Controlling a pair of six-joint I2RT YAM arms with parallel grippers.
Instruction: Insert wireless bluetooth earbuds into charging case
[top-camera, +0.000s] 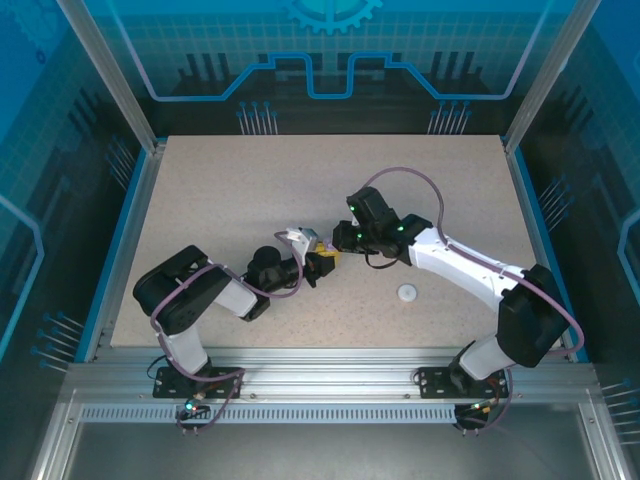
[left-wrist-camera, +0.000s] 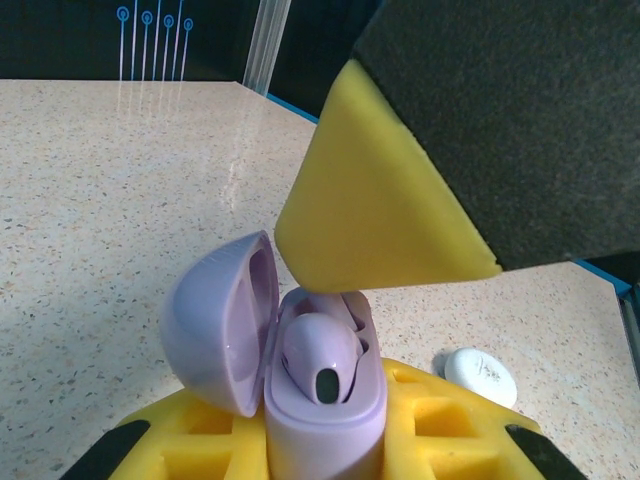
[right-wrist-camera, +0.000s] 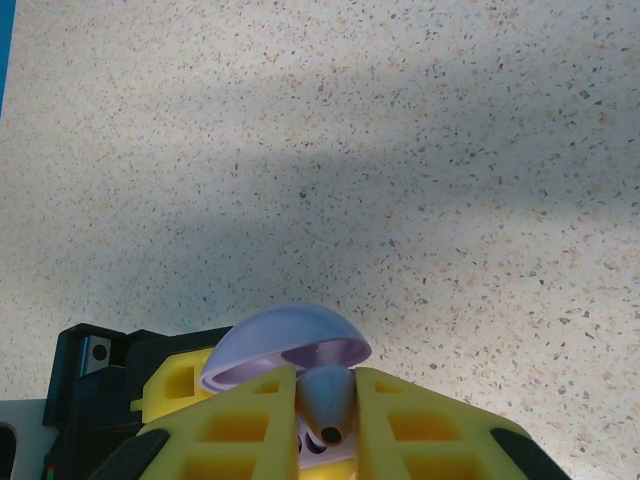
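My left gripper (left-wrist-camera: 322, 445) is shut on the pale purple charging case (left-wrist-camera: 325, 420), which stands upright with its lid (left-wrist-camera: 215, 320) swung open to the left. One pale purple earbud (left-wrist-camera: 320, 362) lies in the case's near slot. My right gripper (right-wrist-camera: 328, 385) is shut on another pale purple earbud (right-wrist-camera: 328, 402), right over the open case (right-wrist-camera: 285, 340). A yellow right finger (left-wrist-camera: 370, 210) comes down onto the case's far slot. In the top view both grippers, left (top-camera: 320, 266) and right (top-camera: 332, 256), meet at the table's middle.
A small white round case (top-camera: 407, 292) lies on the speckled table (top-camera: 300, 180) to the right of the grippers, also in the left wrist view (left-wrist-camera: 481, 376). Blue walls and metal posts ring the table.
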